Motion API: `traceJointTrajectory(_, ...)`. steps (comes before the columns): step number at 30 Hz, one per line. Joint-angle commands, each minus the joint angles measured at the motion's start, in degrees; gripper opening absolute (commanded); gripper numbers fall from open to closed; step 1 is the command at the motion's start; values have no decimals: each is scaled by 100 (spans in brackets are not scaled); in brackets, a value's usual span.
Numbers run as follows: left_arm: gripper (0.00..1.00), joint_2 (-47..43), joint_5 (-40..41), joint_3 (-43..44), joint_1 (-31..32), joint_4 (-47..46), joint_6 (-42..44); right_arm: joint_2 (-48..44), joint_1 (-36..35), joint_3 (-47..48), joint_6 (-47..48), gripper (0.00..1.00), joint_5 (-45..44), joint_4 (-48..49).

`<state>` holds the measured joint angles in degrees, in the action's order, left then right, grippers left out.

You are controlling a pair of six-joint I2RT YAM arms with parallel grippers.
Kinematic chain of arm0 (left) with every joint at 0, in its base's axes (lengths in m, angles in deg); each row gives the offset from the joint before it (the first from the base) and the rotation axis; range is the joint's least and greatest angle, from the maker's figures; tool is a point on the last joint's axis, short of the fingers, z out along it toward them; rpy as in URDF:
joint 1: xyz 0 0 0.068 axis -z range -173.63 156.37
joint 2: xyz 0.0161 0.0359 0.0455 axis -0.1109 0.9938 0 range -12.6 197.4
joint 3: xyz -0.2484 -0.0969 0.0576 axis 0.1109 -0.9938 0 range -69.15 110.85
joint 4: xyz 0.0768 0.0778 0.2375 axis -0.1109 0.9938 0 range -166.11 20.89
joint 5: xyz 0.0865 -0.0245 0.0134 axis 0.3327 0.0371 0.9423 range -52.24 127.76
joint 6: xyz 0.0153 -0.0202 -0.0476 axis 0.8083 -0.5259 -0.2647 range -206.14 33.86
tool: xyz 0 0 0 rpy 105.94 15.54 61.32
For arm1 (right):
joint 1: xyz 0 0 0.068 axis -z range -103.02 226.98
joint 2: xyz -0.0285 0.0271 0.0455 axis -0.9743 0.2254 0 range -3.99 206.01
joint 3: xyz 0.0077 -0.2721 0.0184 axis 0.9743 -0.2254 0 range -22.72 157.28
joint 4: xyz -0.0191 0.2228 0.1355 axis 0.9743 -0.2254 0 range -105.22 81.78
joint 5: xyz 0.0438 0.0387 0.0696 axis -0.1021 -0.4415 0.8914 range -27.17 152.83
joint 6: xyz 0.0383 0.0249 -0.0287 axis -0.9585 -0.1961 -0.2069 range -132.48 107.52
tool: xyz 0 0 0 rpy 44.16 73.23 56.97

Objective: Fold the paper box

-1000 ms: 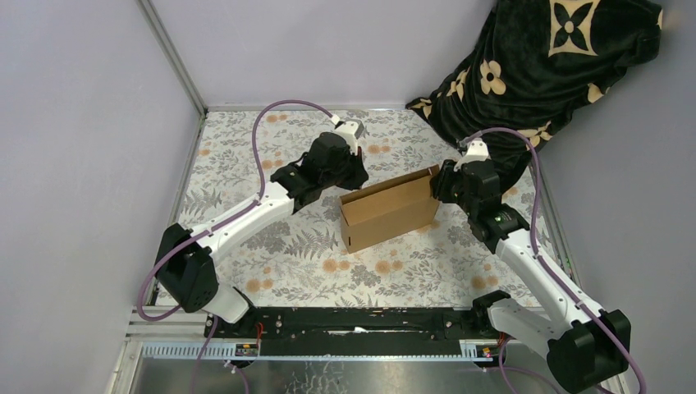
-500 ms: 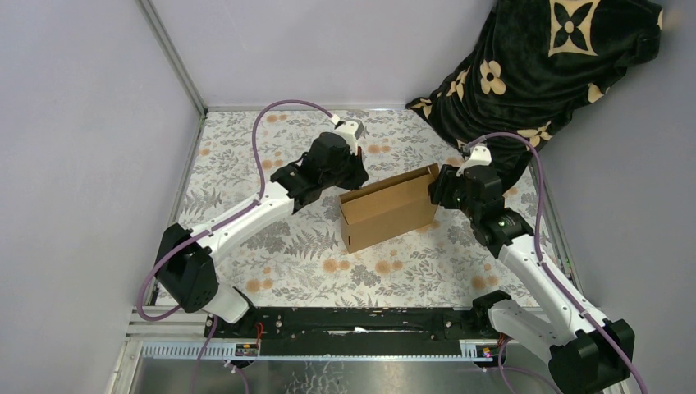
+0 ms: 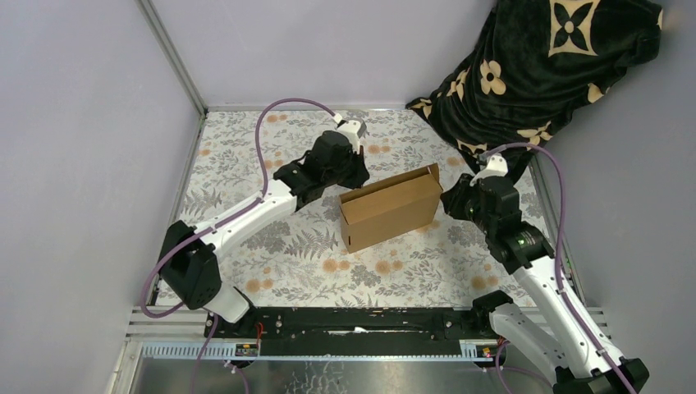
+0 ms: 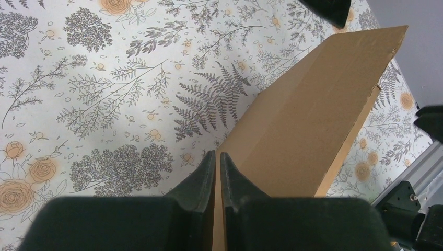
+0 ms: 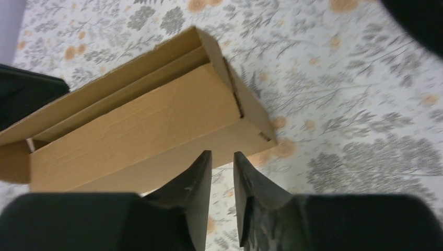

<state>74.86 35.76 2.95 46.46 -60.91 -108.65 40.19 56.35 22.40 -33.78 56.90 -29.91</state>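
The paper box (image 3: pixel 388 207) is a brown cardboard shape standing on the floral table, long side toward the near edge, open along its top. My left gripper (image 3: pixel 351 180) is at its back left corner. In the left wrist view its fingers (image 4: pixel 217 155) are shut on a thin upright cardboard wall of the paper box (image 4: pixel 313 115). My right gripper (image 3: pixel 449 201) hovers just off the box's right end, touching nothing. In the right wrist view it (image 5: pixel 222 154) stands narrowly open with only tablecloth showing in the gap, and the paper box (image 5: pixel 136 130) lies ahead to the left.
A dark blanket with pale flower motifs (image 3: pixel 542 66) is heaped at the back right corner. Grey walls close in the floral tablecloth (image 3: pixel 246 197) on the left, back and right. A black rail (image 3: pixel 353 320) runs along the near edge between the arm bases.
My right gripper has let go of the box's right end and drawn back to the right and toward the near side. The left gripper and the box have stayed put.
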Motion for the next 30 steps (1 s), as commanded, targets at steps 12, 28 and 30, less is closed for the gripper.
traceJointTrajectory(12, 11, 317, -54, 308, 24, 44, 95, 100, -241, -1514, -1570, 12, 2052, 1180)
traceJointTrajectory(28, 11, 706, -193, 801, 337, 294, -27, 2006, -1236, -1102, -2318, 11, 1738, 3177)
traceJointTrajectory(30, 11, 741, -196, 795, 407, 282, -56, 2092, -1279, -1036, -2325, 11, 1619, 3222)
